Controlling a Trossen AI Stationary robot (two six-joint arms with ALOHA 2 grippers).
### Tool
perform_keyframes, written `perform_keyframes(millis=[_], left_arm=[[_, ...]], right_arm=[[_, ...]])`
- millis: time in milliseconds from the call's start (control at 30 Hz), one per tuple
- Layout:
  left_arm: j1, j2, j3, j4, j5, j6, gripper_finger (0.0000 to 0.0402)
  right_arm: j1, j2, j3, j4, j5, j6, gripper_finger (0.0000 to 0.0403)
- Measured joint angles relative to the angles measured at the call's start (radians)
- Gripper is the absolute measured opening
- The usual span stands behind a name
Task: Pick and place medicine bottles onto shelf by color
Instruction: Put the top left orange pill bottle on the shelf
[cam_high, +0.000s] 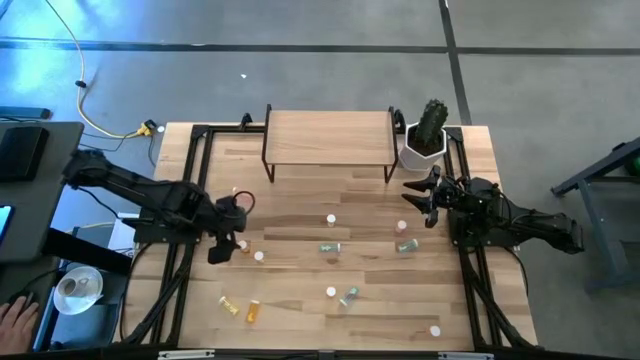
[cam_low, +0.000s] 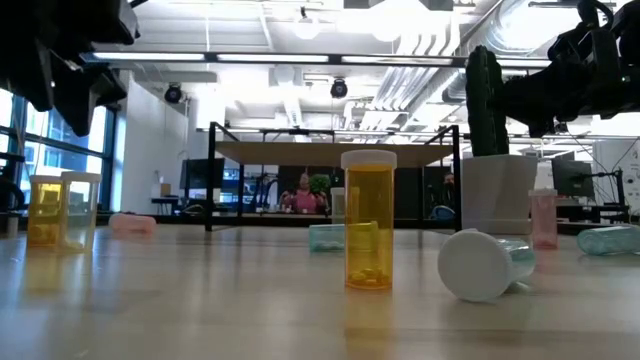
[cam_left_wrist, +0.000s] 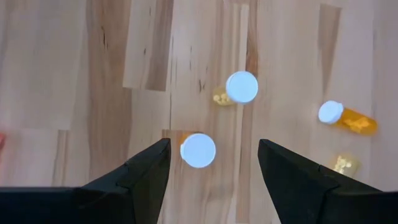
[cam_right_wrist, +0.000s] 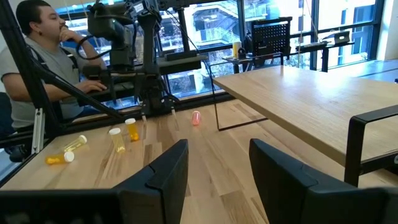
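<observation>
My left gripper (cam_high: 230, 246) is open and points down at the table's left. In the left wrist view (cam_left_wrist: 213, 145) its fingers stand on either side of an upright orange bottle (cam_left_wrist: 198, 150) with a white cap, above it and apart from it. A second upright bottle (cam_left_wrist: 242, 86) stands just beyond. An orange bottle (cam_left_wrist: 349, 118) and a yellow bottle (cam_left_wrist: 342, 163) lie on their sides farther off. My right gripper (cam_high: 417, 203) is open and empty near the shelf's right legs, pointing level toward the table's left (cam_right_wrist: 219, 146). The light-wood shelf (cam_high: 328, 136) stands at the far edge.
Several more bottles are scattered over the tabletop: a pink one (cam_high: 403, 227) and green ones (cam_high: 330, 247) in the middle, others near the front (cam_high: 349, 296). A white cactus pot (cam_high: 424, 146) stands right of the shelf. A person sits beyond the table's left side (cam_right_wrist: 43, 62).
</observation>
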Motion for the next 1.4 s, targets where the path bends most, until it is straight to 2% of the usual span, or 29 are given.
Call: perform_keyframes(millis=[1100,1400], left_arm=[[-0.014,0.281,0.000,0.010,-0.033,-0.026,0.0232],[-0.014,0.325,0.000,0.011,-0.033,-0.025,0.0230]], right_arm=[[0.000,0.000,0.000,0.000,0.000,0.000,0.0162],[0.000,0.000,0.000,0.000,0.000,0.000,0.0162]])
